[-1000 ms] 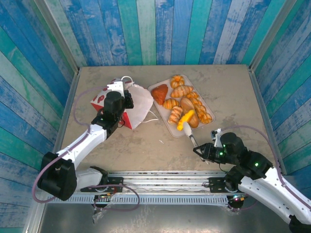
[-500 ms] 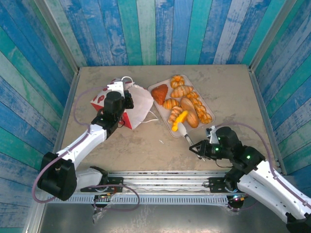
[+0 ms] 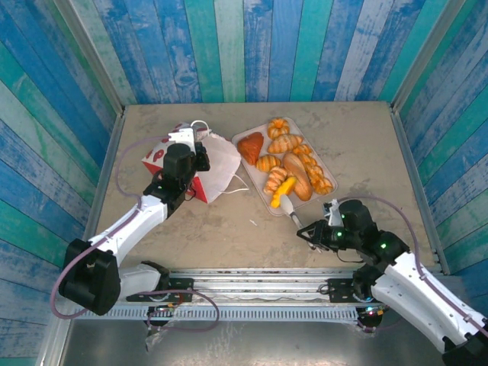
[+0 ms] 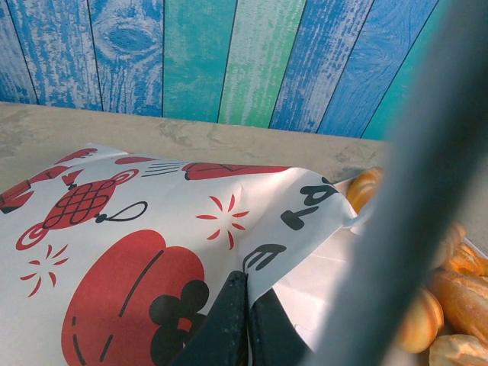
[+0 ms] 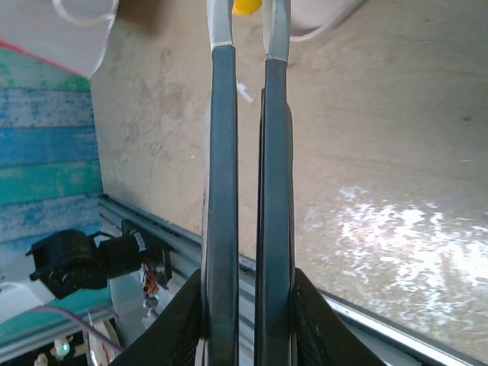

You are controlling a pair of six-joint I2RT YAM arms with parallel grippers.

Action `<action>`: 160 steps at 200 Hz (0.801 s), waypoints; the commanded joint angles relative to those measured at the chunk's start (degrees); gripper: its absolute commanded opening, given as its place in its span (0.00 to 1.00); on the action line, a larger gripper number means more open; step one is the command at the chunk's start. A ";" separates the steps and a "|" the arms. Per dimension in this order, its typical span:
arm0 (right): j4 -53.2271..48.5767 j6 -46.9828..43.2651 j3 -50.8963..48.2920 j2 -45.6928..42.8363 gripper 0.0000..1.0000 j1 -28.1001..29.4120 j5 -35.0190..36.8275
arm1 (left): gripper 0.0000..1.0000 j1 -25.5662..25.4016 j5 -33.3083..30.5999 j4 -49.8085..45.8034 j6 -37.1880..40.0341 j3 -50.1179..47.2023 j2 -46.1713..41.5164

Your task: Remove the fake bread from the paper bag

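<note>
Right gripper [image 3: 288,202] is clenched on a pair of tongs, w/ a yellow piece [image 3: 284,185] at their tips. In the wrist view the yellow sits right between the tips, so it looks pinched, not just touching.

Change over the last sec: the right arm swung left and in toward the tray [image 3: 239,139], and the yellow piece went w/ it. It's now over the tray's near edge, just beside the rest of the bread [image 3: 293,164], approx. where the other pieces are piled. The last half-sec shows hardly any sideways drift, but the arm is still moving.

Left gripper [image 4: 244,297] hasn't budged: shut tight on the edge of the paper bag [image 3: 219,164], holding that edge up off the table [image 3: 229,229] to the left of the tray. The bag lies slumped on its side, same pose as before.

Meaning for the task: prob. one more piece is at drop-off, and letting go of it is likely next. The pile is out of the bag and on the tray. Can't tell whether anything's left inside the bag, since its mouth isn't visible from above or from the left wrist.
</note>
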 commanded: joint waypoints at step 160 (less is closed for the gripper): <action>-19.12 -9.30 12.27 3.43 0.47 -5.47 2.73 | 0.07 -0.20 1.24 0.47 -0.40 0.32 -0.81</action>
